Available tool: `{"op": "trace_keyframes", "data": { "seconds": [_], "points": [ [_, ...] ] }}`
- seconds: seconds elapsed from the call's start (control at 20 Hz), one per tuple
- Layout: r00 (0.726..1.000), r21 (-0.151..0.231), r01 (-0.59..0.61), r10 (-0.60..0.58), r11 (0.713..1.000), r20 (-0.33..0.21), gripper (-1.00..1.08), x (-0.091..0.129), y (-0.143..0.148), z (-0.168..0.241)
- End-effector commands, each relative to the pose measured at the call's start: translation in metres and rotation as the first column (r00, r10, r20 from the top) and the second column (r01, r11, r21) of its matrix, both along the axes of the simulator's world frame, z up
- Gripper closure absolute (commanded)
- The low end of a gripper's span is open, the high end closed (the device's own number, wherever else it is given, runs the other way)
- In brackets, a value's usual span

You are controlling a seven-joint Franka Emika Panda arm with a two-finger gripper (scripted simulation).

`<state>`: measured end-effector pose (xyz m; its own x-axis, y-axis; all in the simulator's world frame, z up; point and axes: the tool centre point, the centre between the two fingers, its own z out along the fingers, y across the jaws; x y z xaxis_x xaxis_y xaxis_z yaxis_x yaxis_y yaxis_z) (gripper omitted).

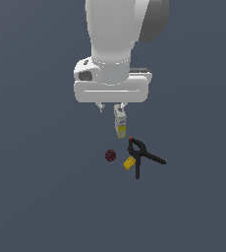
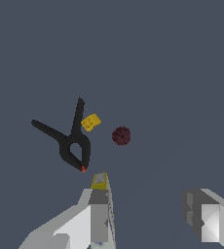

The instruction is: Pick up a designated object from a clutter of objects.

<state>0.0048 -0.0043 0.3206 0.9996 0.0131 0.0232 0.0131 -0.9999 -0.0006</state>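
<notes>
The white arm hangs straight down from the top of the exterior view, its thick wrist ending in a broad flat hand body. Below that body the gripper point(image 1: 111, 107) points downward, with two short fingers point(image 1: 101, 107) showing only as small stubs under its lower edge. In the wrist view the gripper point(image 2: 153, 219) has its two pale grey fingers point(image 2: 97, 216) set well apart, with a wide gap and nothing held between them.

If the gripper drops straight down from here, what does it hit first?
Probably the upright yellow-and-white rectangular box: one finger of the open gripper sits right over it. The black spring clamp lies off that line. Depth is unclear.
</notes>
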Motion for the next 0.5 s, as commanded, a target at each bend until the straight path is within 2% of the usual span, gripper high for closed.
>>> {"op": "trace_keyframes", "data": {
  "seconds": [0.0,0.45],
  "points": [
    [1.000,-0.007,0.008,-0.008,1.000,0.004,-0.20,0.005,0.002,-0.007],
    [0.997,-0.053,0.065,-0.063,0.997,0.046,-0.20,0.041,0.019,-0.060]
  ]
}}
